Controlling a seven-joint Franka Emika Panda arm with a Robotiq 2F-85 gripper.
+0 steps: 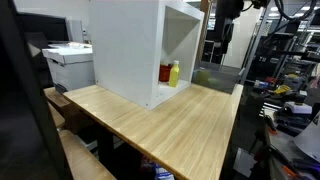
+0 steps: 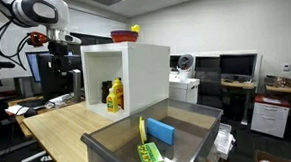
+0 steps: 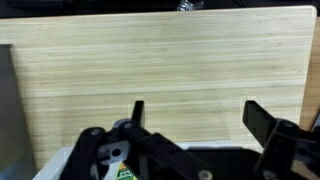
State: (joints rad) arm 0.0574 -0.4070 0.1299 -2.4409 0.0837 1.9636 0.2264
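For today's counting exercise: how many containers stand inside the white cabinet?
3: two yellow bottles and a red container beside them, on the cabinet floor; others may be hidden.

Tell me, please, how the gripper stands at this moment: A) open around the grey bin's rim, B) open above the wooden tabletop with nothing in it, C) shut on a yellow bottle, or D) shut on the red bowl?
B: in the wrist view the gripper has its jaws wide apart, and only the wooden tabletop shows between them.
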